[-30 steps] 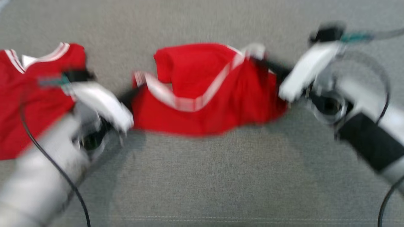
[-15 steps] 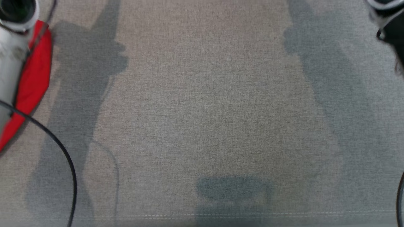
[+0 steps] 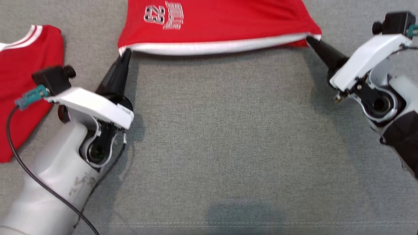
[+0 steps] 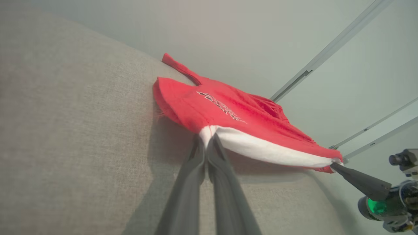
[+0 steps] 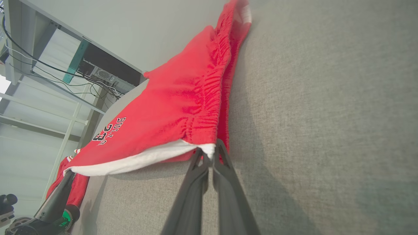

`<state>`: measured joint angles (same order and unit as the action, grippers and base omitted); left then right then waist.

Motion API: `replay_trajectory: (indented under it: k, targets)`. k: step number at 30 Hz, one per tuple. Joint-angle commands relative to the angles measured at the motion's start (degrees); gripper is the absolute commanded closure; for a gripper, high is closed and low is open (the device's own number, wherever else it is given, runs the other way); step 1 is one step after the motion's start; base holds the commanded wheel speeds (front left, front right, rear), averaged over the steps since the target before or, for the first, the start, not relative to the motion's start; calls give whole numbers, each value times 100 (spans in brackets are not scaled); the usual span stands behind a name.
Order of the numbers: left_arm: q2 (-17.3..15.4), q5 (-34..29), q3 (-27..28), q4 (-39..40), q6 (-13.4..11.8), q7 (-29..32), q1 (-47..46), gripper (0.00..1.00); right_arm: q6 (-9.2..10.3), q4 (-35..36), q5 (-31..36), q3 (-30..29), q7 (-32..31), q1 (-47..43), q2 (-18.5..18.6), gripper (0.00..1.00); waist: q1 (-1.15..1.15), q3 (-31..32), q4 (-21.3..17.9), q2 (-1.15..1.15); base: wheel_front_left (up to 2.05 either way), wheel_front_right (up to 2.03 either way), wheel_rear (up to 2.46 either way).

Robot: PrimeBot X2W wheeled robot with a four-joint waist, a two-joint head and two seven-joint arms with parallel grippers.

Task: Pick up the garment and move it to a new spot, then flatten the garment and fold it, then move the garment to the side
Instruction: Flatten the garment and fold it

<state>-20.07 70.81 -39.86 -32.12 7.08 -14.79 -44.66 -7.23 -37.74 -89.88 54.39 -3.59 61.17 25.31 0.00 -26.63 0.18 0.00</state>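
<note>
The garment (image 3: 212, 23) is red with a white hem band and a black "23" print. It lies spread at the far middle of the grey fabric surface (image 3: 228, 137). Its hem is stretched taut between my two grippers and lifted slightly. My left gripper (image 3: 125, 54) is shut on the hem's left corner, and the left wrist view shows its fingers (image 4: 214, 153) pinching the white band of the garment (image 4: 235, 114). My right gripper (image 3: 308, 39) is shut on the right corner, its fingers (image 5: 223, 169) clamped on the band of the garment (image 5: 163, 114).
A second red garment (image 3: 23, 81) with white stripes lies at the left edge, beside my left arm. A stitched seam (image 3: 228, 224) runs along the near edge of the surface. Past the left edge stands a shelf with a computer (image 5: 104, 73).
The head camera has hardly moved between frames. A second ago the garment hung bunched between the grippers; now it lies spread out farther away, hem pulled straight, and both grippers still hold it.
</note>
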Motion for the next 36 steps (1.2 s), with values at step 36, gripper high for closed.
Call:
replay_trajectory:
  k: [36]
  targets:
    - [535, -452, 440, -216, 41, -20, 2912, 100, -25, 758, -303, 109, 356, -3242, 224, 100, 0, 2372, 48, 0, 0, 0, 0]
